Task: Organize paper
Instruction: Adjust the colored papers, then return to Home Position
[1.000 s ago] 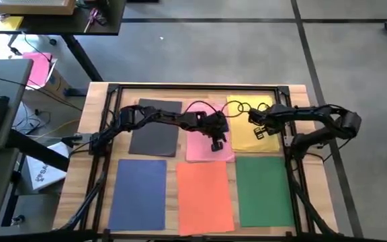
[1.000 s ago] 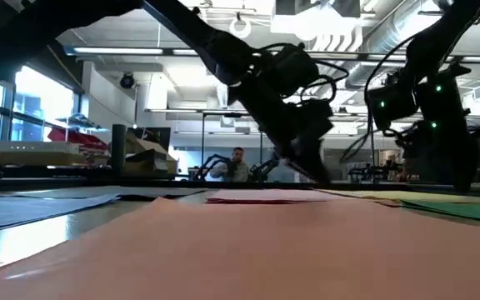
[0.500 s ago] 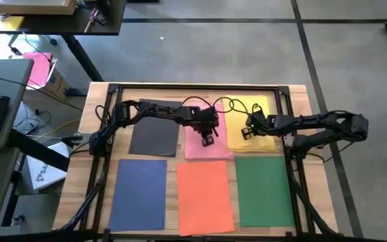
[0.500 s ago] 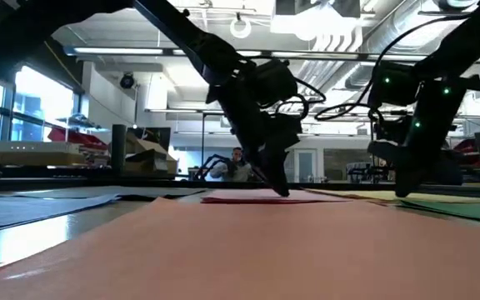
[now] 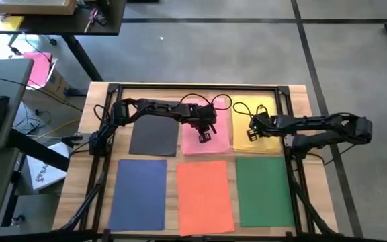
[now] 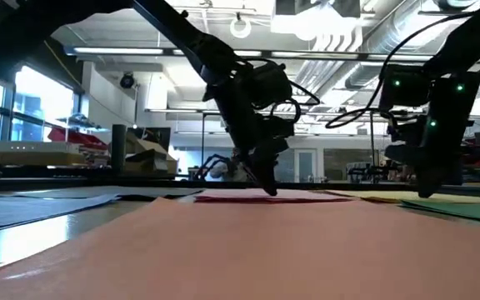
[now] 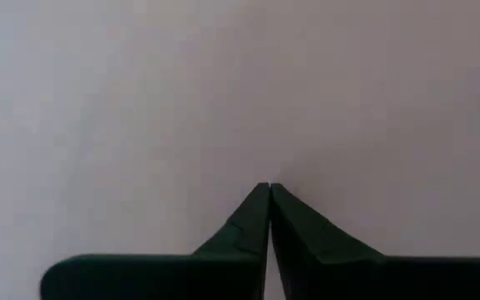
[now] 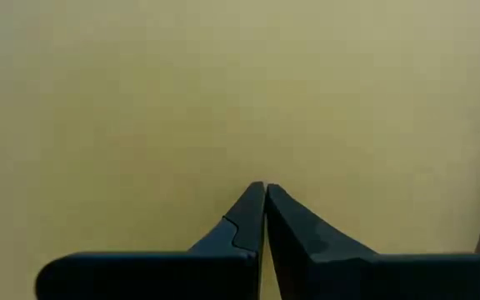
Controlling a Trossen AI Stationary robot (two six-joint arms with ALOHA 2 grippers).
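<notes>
Six paper sheets lie on a wooden counter [image 5: 96, 101]: blue [image 5: 138, 193], orange [image 5: 205, 195] and green [image 5: 263, 189] nearest; behind, dark grey [image 5: 154, 136], pink [image 5: 215, 142] under the clenched left tool [image 5: 205, 138], and yellow [image 5: 266, 141] under the clenched right tool [image 5: 252, 134].

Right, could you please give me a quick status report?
Left gripper shut, tips down on the thin pink paper sheet. Right gripper shut, tips on the yellow paper sheet. Nothing in the way.
</notes>
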